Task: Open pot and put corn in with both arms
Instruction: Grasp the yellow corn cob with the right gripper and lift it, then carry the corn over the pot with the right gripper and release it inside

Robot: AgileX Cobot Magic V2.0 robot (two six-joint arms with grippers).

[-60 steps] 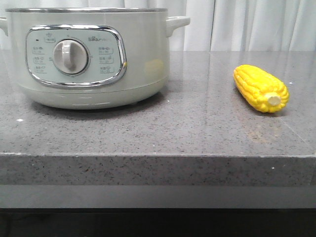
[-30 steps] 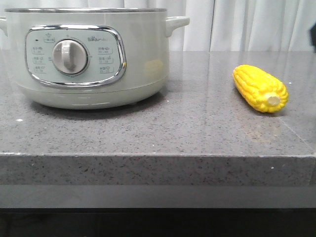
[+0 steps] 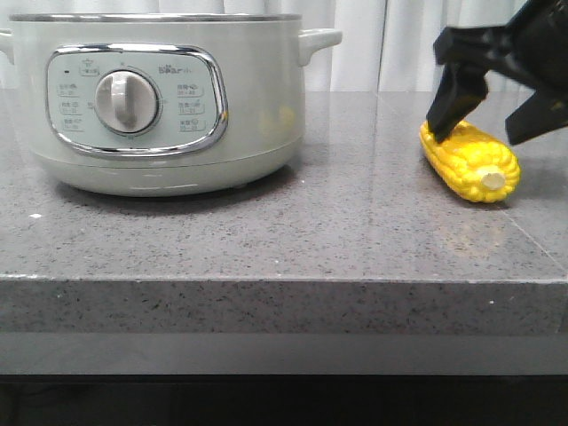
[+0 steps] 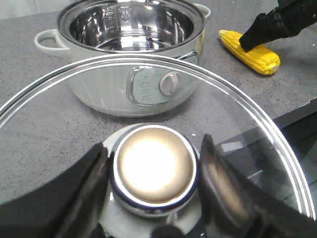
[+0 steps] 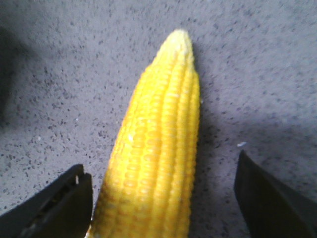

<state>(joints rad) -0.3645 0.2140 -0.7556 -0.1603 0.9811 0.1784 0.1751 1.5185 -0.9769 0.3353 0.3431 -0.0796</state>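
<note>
Front view: the right gripper (image 3: 484,111) spreads wide over the corn (image 3: 470,160), which lies well right of the pot (image 3: 164,102).

Left wrist view: the left gripper (image 4: 153,171) clamps the lid (image 4: 153,171) knob; the pot stands open.

Right wrist view: fingers (image 5: 59,203) straddle the cob; closing off-centre could roll it away.

From my front camera the pale grey-green round electric pot (image 3: 169,106) is cut off at the left edge. The black right gripper (image 3: 488,98) hides the bright yellow corn cob's (image 3: 470,161) far end; panel lettering is unreadable.
</note>
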